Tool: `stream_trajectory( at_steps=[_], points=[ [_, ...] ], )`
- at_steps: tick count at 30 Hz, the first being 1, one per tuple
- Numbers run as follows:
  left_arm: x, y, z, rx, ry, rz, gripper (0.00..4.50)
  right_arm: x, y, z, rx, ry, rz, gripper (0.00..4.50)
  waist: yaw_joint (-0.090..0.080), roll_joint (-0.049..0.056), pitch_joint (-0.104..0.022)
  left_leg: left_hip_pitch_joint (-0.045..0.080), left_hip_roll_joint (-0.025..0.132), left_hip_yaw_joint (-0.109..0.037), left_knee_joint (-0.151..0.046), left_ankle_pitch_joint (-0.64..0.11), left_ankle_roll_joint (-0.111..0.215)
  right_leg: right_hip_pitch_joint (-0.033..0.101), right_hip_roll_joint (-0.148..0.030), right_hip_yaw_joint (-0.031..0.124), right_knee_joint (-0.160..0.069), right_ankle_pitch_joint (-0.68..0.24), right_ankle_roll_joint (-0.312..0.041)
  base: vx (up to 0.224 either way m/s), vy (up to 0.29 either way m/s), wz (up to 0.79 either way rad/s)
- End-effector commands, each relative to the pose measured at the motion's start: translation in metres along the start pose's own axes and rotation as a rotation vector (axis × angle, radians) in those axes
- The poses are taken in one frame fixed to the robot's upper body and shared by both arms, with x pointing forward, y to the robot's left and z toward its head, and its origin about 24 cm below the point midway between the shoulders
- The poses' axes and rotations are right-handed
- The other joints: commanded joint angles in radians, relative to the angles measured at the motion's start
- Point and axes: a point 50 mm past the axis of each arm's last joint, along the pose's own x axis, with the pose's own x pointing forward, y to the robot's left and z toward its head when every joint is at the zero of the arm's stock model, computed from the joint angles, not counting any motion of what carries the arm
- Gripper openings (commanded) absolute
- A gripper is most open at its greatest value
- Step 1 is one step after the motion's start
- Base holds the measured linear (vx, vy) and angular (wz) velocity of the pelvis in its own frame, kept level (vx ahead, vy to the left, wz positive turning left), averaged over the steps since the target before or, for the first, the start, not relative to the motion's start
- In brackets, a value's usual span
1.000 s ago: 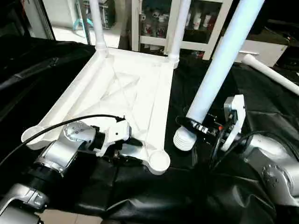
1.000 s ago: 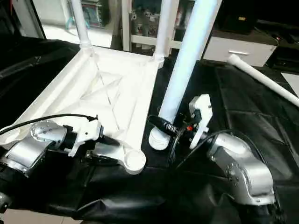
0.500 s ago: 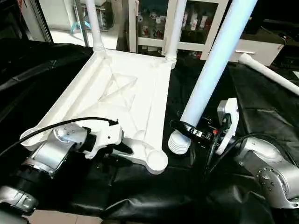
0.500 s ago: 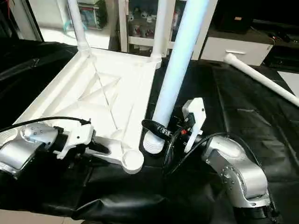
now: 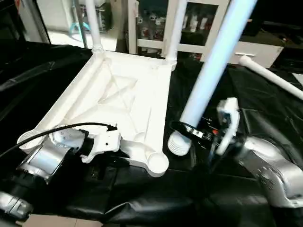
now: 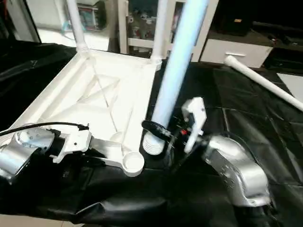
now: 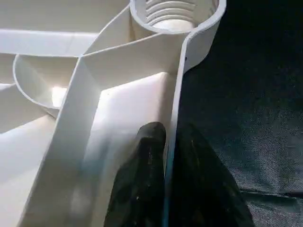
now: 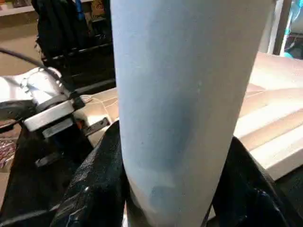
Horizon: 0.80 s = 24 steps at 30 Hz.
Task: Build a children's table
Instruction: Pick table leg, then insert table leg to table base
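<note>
The white tabletop (image 5: 123,90) lies upside down on black cloth, ribs up. Two legs (image 5: 93,23) (image 5: 176,28) stand in its far corner sockets. My left gripper (image 7: 169,132) is at the near edge, shut on the thin rim wall just left of the empty near-right socket (image 5: 157,163). One finger is inside the wall and one outside. My right gripper (image 5: 187,128) is shut on a third leg (image 5: 213,61), held nearly upright and leaning away. Its ribbed end (image 5: 179,143) hangs above the cloth just right of that socket. The near-left socket (image 5: 26,139) is empty.
A loose leg (image 5: 270,78) lies on the black cloth (image 5: 265,109) at the back right. Behind the table stand a white shelf unit (image 5: 151,28) and a low white drawer cabinet (image 5: 251,49). A black cable (image 5: 71,126) arcs over my left wrist.
My left gripper's fingers have closed in on the tabletop's rim wall. The right gripper still holds the leg beside the near-right socket. The head view has shifted slightly.
</note>
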Motion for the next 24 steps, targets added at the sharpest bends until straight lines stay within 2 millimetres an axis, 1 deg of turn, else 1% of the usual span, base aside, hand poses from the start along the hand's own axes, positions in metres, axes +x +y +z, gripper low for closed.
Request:
stream_trajectory(
  at_steps=[1,2,3,4,6,7,9,10,11,13,15,17,18,19,20,21,22,24],
  points=[
    [0.016,-0.007,-0.006,-0.075,-0.013,0.013,0.22,0.003,-0.005,0.005,-0.004,-0.020,-0.037,1.83,0.009,-0.001,-0.059,0.040,0.082,-0.037,-0.093,-0.265,-0.043,0.014,-0.068,0.029,-0.073,-0.219,-0.207,0.000,0.000,0.00],
    [0.016,-0.007,-0.006,-0.075,-0.013,0.013,0.23,0.003,-0.005,0.005,-0.004,-0.020,-0.037,1.83,0.009,-0.002,-0.061,0.041,0.082,-0.036,-0.093,-0.262,-0.045,0.014,-0.067,0.029,-0.072,-0.210,-0.208,0.000,0.000,0.00],
    [0.028,-0.008,0.001,-0.103,-0.057,0.031,0.17,0.006,-0.011,0.001,0.020,-0.007,-0.100,1.83,0.009,-0.008,-0.063,0.040,0.084,-0.034,-0.092,-0.252,-0.045,0.017,-0.067,0.028,-0.070,-0.198,-0.210,0.000,0.000,0.00],
    [0.029,-0.008,0.001,-0.105,-0.059,0.032,0.08,0.006,-0.011,0.000,0.022,-0.006,-0.103,1.83,0.009,-0.014,-0.064,0.035,0.082,-0.035,-0.090,-0.222,-0.039,0.020,-0.069,0.027,-0.065,-0.176,-0.217,0.000,0.000,0.00],
    [0.038,-0.010,0.006,-0.121,-0.069,0.041,0.00,0.008,-0.015,-0.005,0.034,0.018,-0.134,1.83,0.011,-0.013,-0.063,0.038,0.081,-0.031,-0.088,-0.217,-0.030,0.017,-0.067,0.028,-0.069,-0.172,-0.215,0.000,0.000,0.00],
    [0.044,-0.010,0.010,-0.141,-0.061,0.051,0.00,0.009,-0.016,-0.008,0.041,0.031,-0.133,1.83,0.012,-0.020,-0.062,0.037,0.082,-0.031,-0.088,-0.217,-0.026,0.019,-0.068,0.028,-0.071,-0.181,-0.209,0.000,0.000,0.00],
    [0.046,-0.009,0.012,-0.145,-0.067,0.061,0.00,0.010,-0.016,-0.009,0.044,0.031,-0.134,1.83,0.013,-0.023,-0.063,0.035,0.080,-0.033,-0.087,-0.225,-0.024,0.020,-0.068,0.029,-0.074,-0.201,-0.197,0.000,0.000,0.00],
    [0.052,-0.007,0.019,-0.140,-0.090,0.088,0.00,0.011,-0.017,-0.009,0.049,0.030,-0.139,1.83,0.011,-0.031,-0.062,0.031,0.080,-0.033,-0.088,-0.225,-0.020,0.023,-0.069,0.029,-0.076,-0.212,-0.191,0.000,0.000,0.00],
    [0.054,-0.005,0.022,-0.138,-0.099,0.101,0.00,0.011,-0.017,-0.008,0.052,0.030,-0.140,1.83,0.013,-0.033,-0.060,0.033,0.081,-0.033,-0.087,-0.226,-0.014,0.019,-0.068,0.030,-0.080,-0.229,-0.182,0.000,0.000,0.00],
    [0.057,-0.003,0.025,-0.121,-0.096,0.113,0.00,0.011,-0.019,-0.007,0.047,0.043,-0.131,1.83,0.014,-0.036,-0.056,0.035,0.081,-0.034,-0.087,-0.234,-0.007,0.016,-0.069,0.031,-0.084,-0.264,-0.170,0.000,0.000,0.00],
    [0.058,-0.004,0.025,-0.099,-0.077,0.099,0.00,0.011,-0.020,-0.006,0.044,0.051,-0.125,1.83,0.013,-0.037,-0.053,0.034,0.081,-0.035,-0.088,-0.240,-0.009,0.015,-0.069,0.031,-0.088,-0.297,-0.157,0.000,0.000,0.00],
    [0.059,-0.007,0.024,-0.088,-0.051,0.085,0.00,0.010,-0.021,-0.005,0.038,0.056,-0.114,1.83,0.014,-0.035,-0.052,0.037,0.082,-0.035,-0.090,-0.250,-0.014,0.011,-0.067,0.031,-0.089,-0.309,-0.148,0.000,0.000,0.00],
    [0.061,-0.009,0.024,-0.075,-0.036,0.066,0.00,0.011,-0.021,-0.003,0.034,0.058,-0.103,1.82,0.015,-0.035,-0.051,0.037,0.082,-0.036,-0.091,-0.255,-0.017,0.010,-0.065,0.031,-0.088,-0.308,-0.144,0.000,0.000,0.00],
    [0.061,-0.009,0.024,-0.074,-0.035,0.065,0.00,0.011,-0.021,-0.003,0.034,0.058,-0.102,1.82,0.014,-0.037,-0.050,0.036,0.083,-0.036,-0.092,-0.255,-0.018,0.010,-0.064,0.031,-0.087,-0.295,-0.145,0.000,0.000,0.00],
    [0.063,-0.012,0.022,-0.059,0.006,0.035,0.00,0.011,-0.020,0.001,0.028,0.056,-0.069,1.82,0.013,-0.040,-0.048,0.038,0.083,-0.035,-0.093,-0.254,-0.018,0.008,-0.062,0.031,-0.087,-0.280,-0.148,0.000,0.000,0.00],
    [0.064,-0.013,0.022,-0.057,0.019,0.030,0.00,0.011,-0.020,0.002,0.027,0.055,-0.060,1.82,0.014,-0.039,-0.048,0.038,0.083,-0.036,-0.093,-0.253,-0.018,0.009,-0.062,0.031,-0.085,-0.274,-0.150,0.000,0.000,0.00],
    [0.064,-0.012,0.021,-0.054,0.029,0.033,0.00,0.010,-0.019,0.002,0.023,0.057,-0.047,1.82,0.014,-0.042,-0.046,0.039,0.083,-0.034,-0.093,-0.251,-0.019,0.008,-0.062,0.031,-0.085,-0.262,-0.154,0.000,0.000,0.00],
    [0.064,-0.010,0.021,-0.054,0.033,0.039,0.00,0.009,-0.018,0.002,0.021,0.058,-0.030,1.82,0.018,-0.041,-0.045,0.041,0.083,-0.033,-0.093,-0.249,-0.019,0.007,-0.062,0.031,-0.085,-0.247,-0.158,0.000,0.000,0.00]
  ],
)
